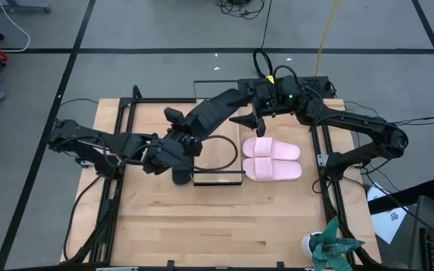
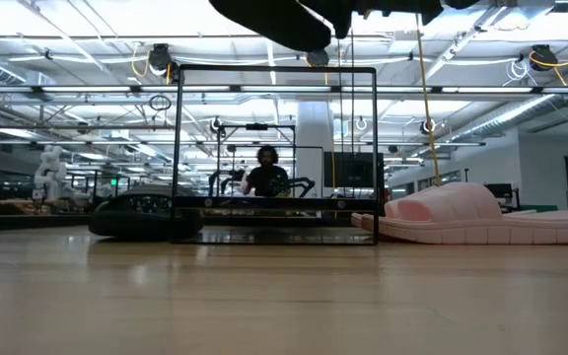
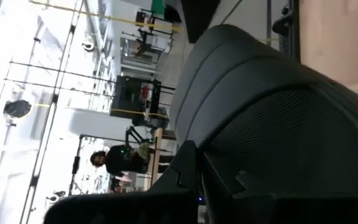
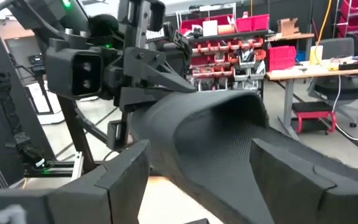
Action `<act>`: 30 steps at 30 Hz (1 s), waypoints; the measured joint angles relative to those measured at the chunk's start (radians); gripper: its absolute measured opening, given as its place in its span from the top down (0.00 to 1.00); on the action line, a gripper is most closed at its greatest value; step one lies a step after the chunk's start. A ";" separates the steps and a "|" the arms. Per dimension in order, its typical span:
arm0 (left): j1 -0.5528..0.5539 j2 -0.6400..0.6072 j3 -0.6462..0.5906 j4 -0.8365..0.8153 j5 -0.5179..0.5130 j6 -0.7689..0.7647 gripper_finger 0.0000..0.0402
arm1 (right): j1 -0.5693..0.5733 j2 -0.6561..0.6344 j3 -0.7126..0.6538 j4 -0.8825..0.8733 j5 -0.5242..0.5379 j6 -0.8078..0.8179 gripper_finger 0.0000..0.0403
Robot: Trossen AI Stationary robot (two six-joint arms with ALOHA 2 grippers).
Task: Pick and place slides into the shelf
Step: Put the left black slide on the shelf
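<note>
My left gripper (image 1: 191, 132) is shut on a black slide (image 1: 221, 105), held high over the back of the table; it shows at the top of the low view (image 2: 284, 20). My right gripper (image 4: 197, 177) stands open at the slide's other end, one finger on each side of it; I cannot tell if they touch. The pink pair (image 1: 271, 159) lies side by side on the table, right of the shelf frame (image 2: 274, 69). A second black slide (image 2: 146, 217) rests on its sole on the table, left of the frame. My left gripper pinches one end of the black slide (image 4: 169, 93) between its two fingers. The fingers come about level from the table's left side. The slide is lifted clear and sticks out from the fingers toward my right gripper.
Black rails run along the table's sides (image 1: 326, 188). A green and white object (image 1: 330, 248) sits at the near right corner. The near half of the wooden tabletop (image 1: 217, 226) is bare. A person (image 2: 264, 179) sits in the room beyond the shelf.
</note>
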 joint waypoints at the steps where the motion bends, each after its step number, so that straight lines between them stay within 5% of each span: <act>1: 0.001 0.002 0.000 0.009 0.004 0.013 1.00 | 0.000 0.000 0.000 -0.008 0.000 -0.007 0.34; 30: 0.022 0.000 0.000 0.101 0.052 0.031 1.00 | 0.027 0.000 0.000 -0.021 0.024 -0.022 0.34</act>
